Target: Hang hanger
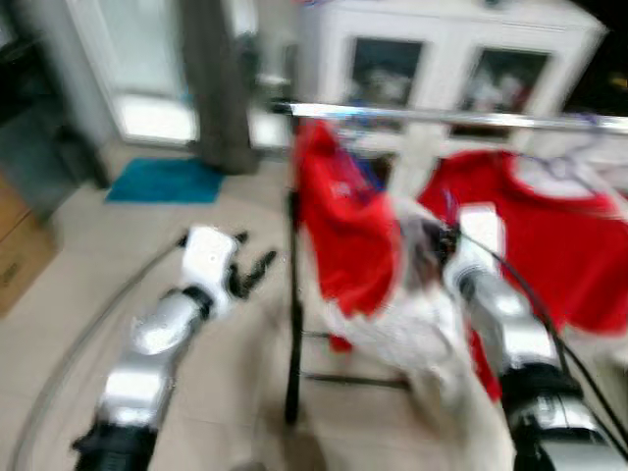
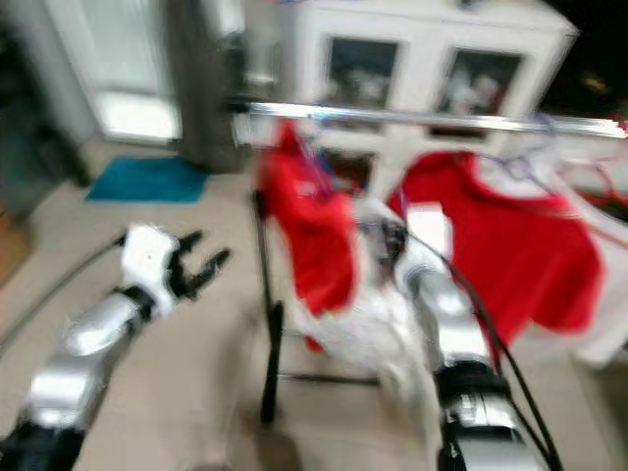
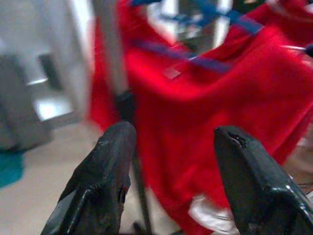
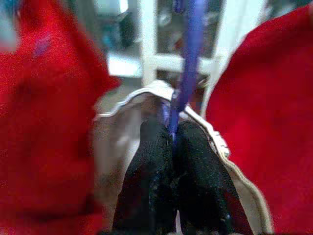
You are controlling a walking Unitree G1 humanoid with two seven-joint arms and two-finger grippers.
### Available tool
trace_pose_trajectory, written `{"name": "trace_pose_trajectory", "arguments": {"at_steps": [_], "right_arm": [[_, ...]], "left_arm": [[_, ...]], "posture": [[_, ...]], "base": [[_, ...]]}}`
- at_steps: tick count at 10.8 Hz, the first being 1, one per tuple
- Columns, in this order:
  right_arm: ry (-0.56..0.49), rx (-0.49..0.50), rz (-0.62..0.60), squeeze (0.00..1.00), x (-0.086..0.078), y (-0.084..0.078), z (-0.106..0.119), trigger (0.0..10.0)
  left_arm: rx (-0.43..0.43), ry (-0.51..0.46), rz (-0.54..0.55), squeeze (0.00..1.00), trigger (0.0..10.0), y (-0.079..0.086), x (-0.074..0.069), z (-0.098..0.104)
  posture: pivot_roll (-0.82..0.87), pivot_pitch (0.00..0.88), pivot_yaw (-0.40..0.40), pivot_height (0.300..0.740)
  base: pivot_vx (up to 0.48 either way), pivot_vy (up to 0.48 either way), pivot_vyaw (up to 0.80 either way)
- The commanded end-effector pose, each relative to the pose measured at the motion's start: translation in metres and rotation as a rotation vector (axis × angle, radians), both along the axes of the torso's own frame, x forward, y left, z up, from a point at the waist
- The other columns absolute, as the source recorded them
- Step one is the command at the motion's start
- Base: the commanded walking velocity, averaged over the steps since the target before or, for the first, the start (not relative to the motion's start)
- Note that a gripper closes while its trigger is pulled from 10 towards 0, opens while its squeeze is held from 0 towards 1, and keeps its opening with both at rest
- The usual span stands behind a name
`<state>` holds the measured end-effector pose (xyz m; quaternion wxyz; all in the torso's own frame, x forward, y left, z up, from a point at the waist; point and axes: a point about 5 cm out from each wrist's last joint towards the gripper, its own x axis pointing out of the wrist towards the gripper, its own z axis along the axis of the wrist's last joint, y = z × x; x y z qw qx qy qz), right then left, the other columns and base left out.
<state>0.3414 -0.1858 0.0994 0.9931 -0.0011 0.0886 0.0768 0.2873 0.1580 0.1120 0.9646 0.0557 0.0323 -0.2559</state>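
head views blurred. nearest: both silver arms reach fwd. left gripper (image 1: 257, 270) is raised over bare floor (image 1: 88, 294), left of the rack, fingers (image 3: 105, 171) spread wide apart w/ nothing between them; its wrist cam looks at a red shirt (image 3: 220, 112) on a blue hanger (image 3: 215, 12) and the rack's dark upright post (image 1: 292, 324).

right gripper (image 4: 172, 142) is pinched tight on the purple hanger (image 4: 188, 54), whose stem rises straight up from between the fingertips. a white garment (image 1: 432, 343) w/ pale trimmed neckline hangs from that hanger, draped around and below the gripper, between two red shirts. hanger's hook not resolvable in the blur, so cannot tell if it's on the rail.

behind: silver rail (image 1: 471, 119) runs across, red shirt at left end, second red shirt (image 1: 559, 235) to the right of the right arm. farther: white cabinet w/ glass doors (image 1: 442, 69), grey curtain (image 1: 211, 78), teal mat (image 1: 167, 182) on floor, cardboard box (image 1: 15, 245) at far left edge.
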Motion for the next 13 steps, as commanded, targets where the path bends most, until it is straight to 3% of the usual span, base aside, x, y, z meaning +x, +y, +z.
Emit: {"name": "trace_pose_trajectory", "arguments": {"at_steps": [1, 3, 5, 9, 11, 13], "right_arm": [[-0.073, -0.013, -0.043, 0.00, 0.004, -0.018, 0.020, 10.0], [-0.152, -0.041, -0.084, 0.00, 0.011, -0.026, 0.044, 10.0], [-0.215, -0.012, -0.075, 0.00, 0.011, -0.031, 0.059, 10.0], [-0.236, -0.005, 0.036, 0.00, 0.014, -0.023, 0.070, 10.0], [-0.161, -0.066, 0.041, 0.00, 0.023, -0.022, 0.068, 10.0], [-0.048, -0.165, 0.087, 0.00, 0.025, -0.022, 0.051, 10.0]], "left_arm": [[-0.015, -0.017, -0.051, 0.00, 10.0, -0.013, 0.000, 0.005], [-0.016, -0.050, -0.151, 0.00, 10.0, -0.019, -0.009, 0.015], [-0.024, -0.015, -0.291, 0.00, 10.0, -0.026, -0.023, 0.016], [0.026, 0.016, -0.361, 0.00, 10.0, -0.028, -0.030, 0.023], [0.016, 0.036, -0.392, 0.00, 10.0, -0.031, -0.031, 0.025], [0.025, 0.060, -0.402, 0.00, 10.0, -0.033, -0.032, 0.021]], "posture": [[0.06, 0.000, -0.044, 0.740], [0.07, 0.000, -0.056, 0.740], [0.06, 0.000, -0.061, 0.740], [0.07, 0.000, -0.067, 0.740], [0.06, 0.000, -0.065, 0.740], [0.06, 0.000, -0.065, 0.740]], "base": [[0.461, 0.000, 0.00], [0.000, 0.000, 0.00], [0.000, 0.000, 0.00], [0.000, 0.000, 0.00], [0.000, 0.000, 0.00], [0.000, 0.000, 0.00]]}}
